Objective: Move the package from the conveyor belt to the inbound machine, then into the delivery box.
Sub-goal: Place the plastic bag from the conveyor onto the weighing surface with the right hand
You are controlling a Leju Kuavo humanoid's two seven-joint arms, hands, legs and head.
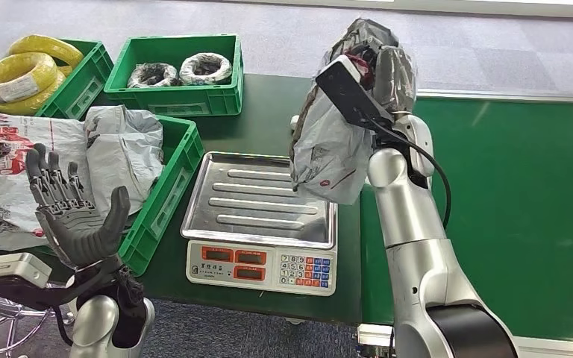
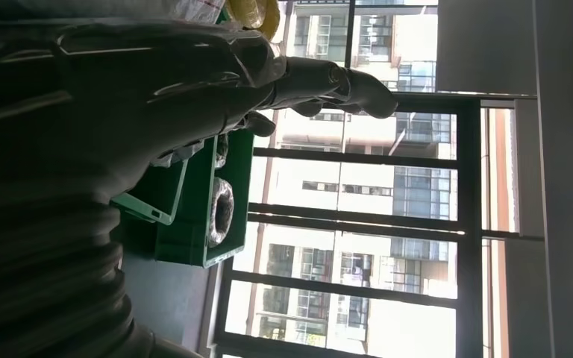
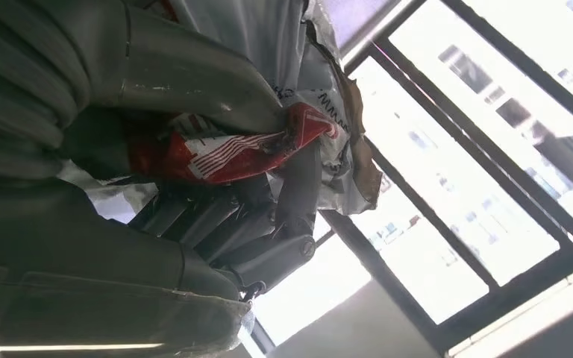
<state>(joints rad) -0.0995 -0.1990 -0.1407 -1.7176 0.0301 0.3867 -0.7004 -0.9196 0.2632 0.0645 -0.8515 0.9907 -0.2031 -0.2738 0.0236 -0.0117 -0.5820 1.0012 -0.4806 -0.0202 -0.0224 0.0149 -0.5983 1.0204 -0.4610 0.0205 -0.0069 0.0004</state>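
My right hand is raised above the table and grips a grey plastic mail package, which hangs down over the right edge of the scale's steel tray. In the right wrist view the dark fingers close on the crumpled grey and red package. The scale stands on the dark green table between the conveyor belt on the right and the green delivery box on the left. My left hand is held up, palm open with its fingers spread, in front of that box, holding nothing; the left hand also appears in the left wrist view.
The delivery box holds several grey packages. More packages lie at the far left. Behind stand a green crate with dark cable coils and another crate with yellow coils. Windows show in both wrist views.
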